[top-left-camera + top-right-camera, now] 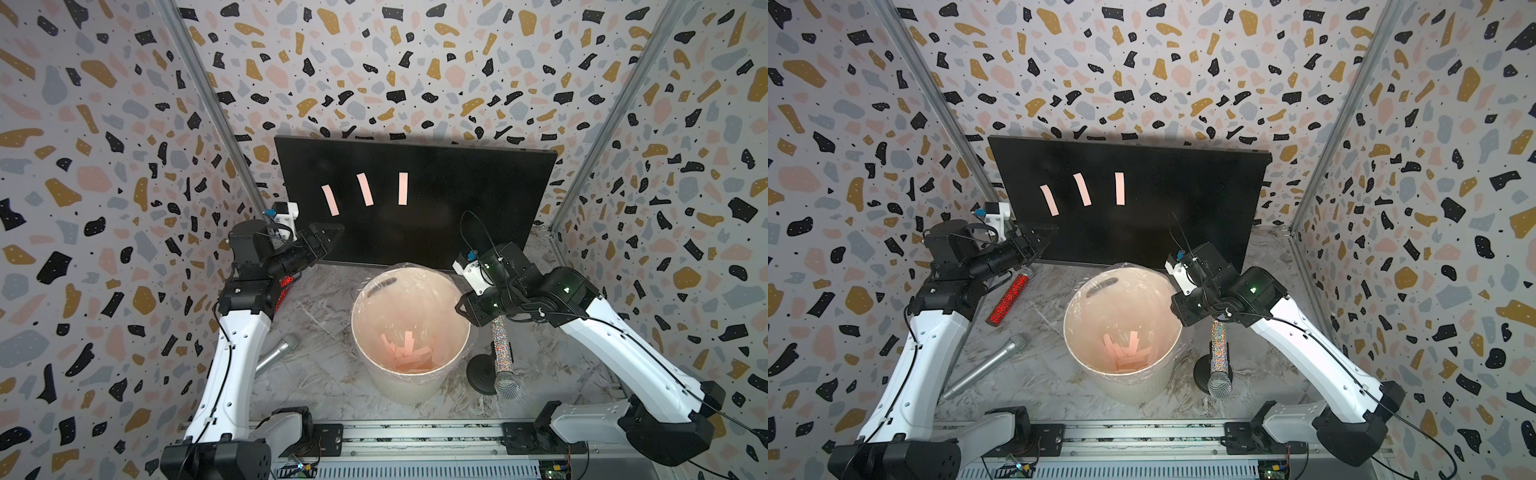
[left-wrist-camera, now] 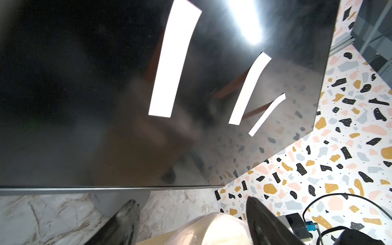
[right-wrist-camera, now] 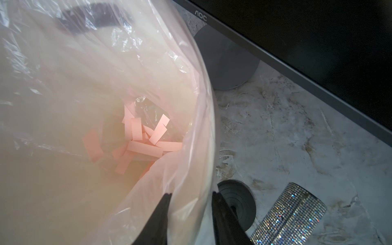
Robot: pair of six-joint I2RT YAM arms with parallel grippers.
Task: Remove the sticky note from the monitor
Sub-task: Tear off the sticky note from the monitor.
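Nearest, on the marble table (image 1: 324, 374): silver microphone (image 1: 276, 353) lying flat by the left arm; glitter microphone (image 1: 505, 361) on a black stand (image 1: 480, 370) by the right arm; red glitter microphone (image 1: 1009, 299) lying further back beside the left arm; white bucket (image 1: 407, 392) mid-table, clear liner (image 3: 169, 63) folded over its rim, a loose pile of pink strips (image 1: 409, 353) on the bottom, nothing else seen in it; right gripper (image 3: 191, 194) hangs over the bucket's rim on its own side, fingers only partly apart, no strip between them, can't tell if they touch the liner; left gripper (image 2: 191, 201) sits low before the lower left corner of the monitor (image 1: 457, 199), fingers wide apart, empty, short of the glass; monitor upright at the back on a grey round foot (image 3: 229, 63), just behind the bucket; three sticky notes (image 1: 364, 189) side by side on its left half, about mid-height, none touching another; leftmost note (image 1: 330, 200), slightly tilted, is closest to the left gripper; step in hand, I judge: left arm reaching for that note; to do it well, rise to the note's lower end, which seems to lift off the glass in the left wrist view, set the fingers across the narrow width, pinch paper only, peel down and away, never press in, since the screen could rock on its foot.
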